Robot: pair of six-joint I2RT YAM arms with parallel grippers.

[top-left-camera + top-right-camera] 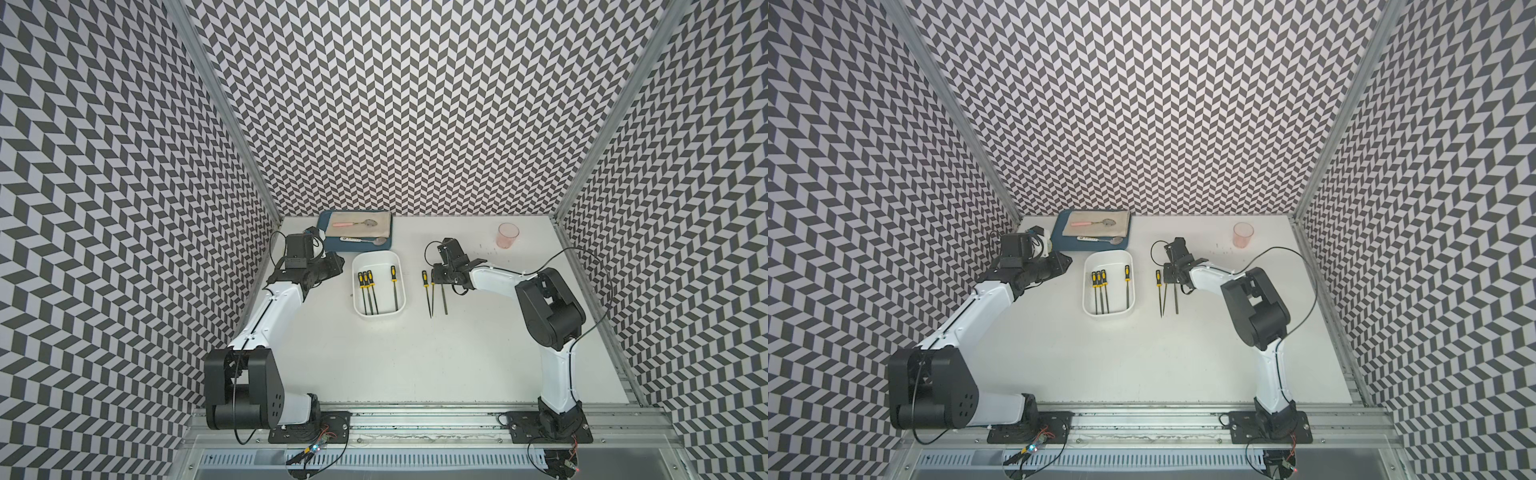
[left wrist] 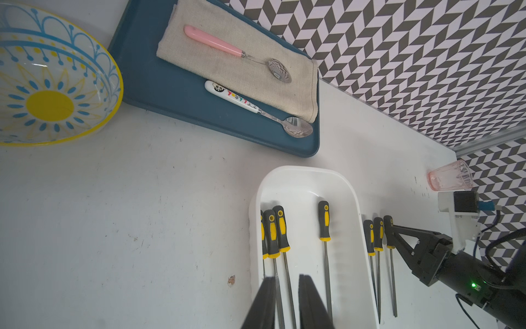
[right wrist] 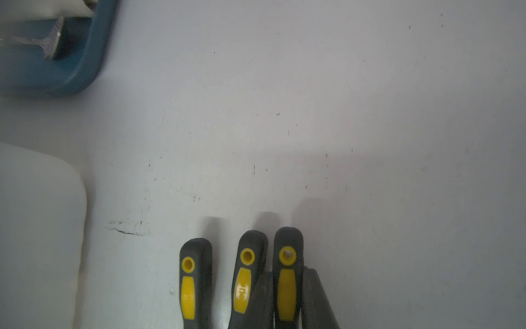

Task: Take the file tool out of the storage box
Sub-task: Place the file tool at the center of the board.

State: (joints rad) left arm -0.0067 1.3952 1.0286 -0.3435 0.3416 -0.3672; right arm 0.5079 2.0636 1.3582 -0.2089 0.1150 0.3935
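The white storage box [image 1: 376, 254] [image 1: 1108, 255] [image 2: 301, 176] sits mid-table and holds several yellow-and-black file tools [image 1: 365, 286] [image 2: 324, 222] lying lengthwise. Right of the box, three more files lie side by side. My right gripper [image 1: 441, 277] [image 1: 1172, 276] [image 3: 289, 287] is shut on the handle of the rightmost file tool [image 1: 444, 297] [image 2: 392, 279] [image 3: 287, 273]; I cannot tell if it rests on the table. My left gripper [image 1: 338, 264] [image 1: 1067, 262] [image 2: 287, 296] hovers at the box's left edge, shut with only a narrow slit, holding nothing.
A dark blue tray [image 1: 328, 245] [image 2: 148, 85] with a cloth and two spoons stands behind the box. A patterned bowl [image 2: 57, 85] sits at the left arm's wrist. A pink cup [image 1: 508, 235] [image 2: 449, 179] stands at the back right.
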